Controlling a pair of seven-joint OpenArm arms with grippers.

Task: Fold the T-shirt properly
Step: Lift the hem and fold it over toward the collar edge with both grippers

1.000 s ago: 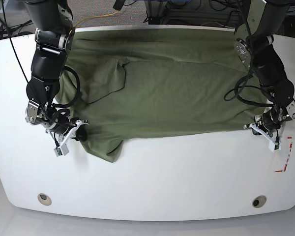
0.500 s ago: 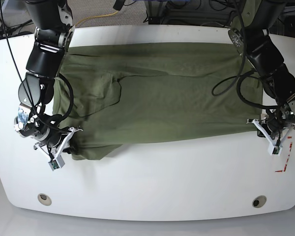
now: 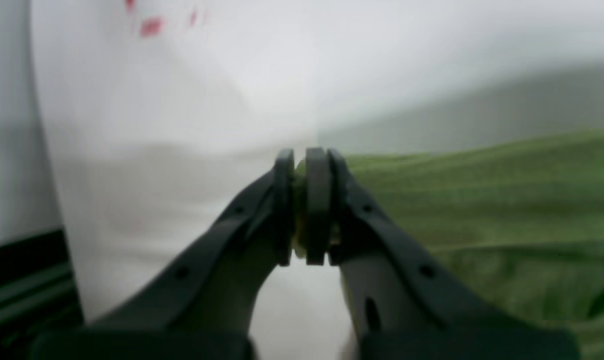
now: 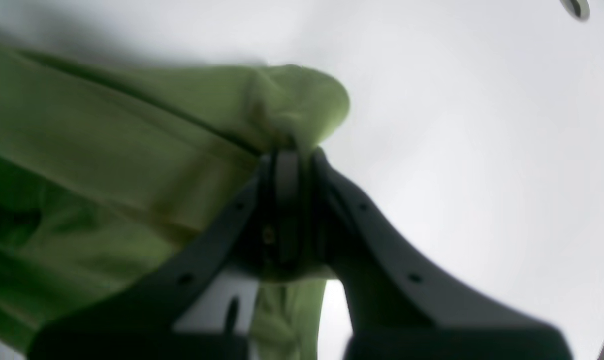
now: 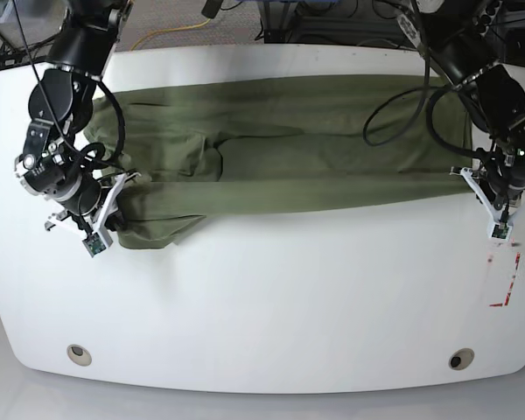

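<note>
- Right gripper (image 5: 112,203) sits at the left of the base view; jaws pinched together on a bunched corner of the shirt (image 5: 280,144), by the table's (image 5: 262,306) left side; the wrist view shows a fat roll of cloth in the bite
- Shirt lies as a wide olive band across the far half of the table; its near edge runs fairly straight between the two grippers; one loose flap wrinkles left of centre
- Left gripper (image 5: 487,194) at the right of the base view; jaws clamped on a thin bit of the shirt's edge, near the table's right side, just above the red marks (image 5: 506,284)
- Judged step: carrying the near edge toward the far edge; best done with both ends level and lightly taut, since the thin left bite looks liable to slip
</note>
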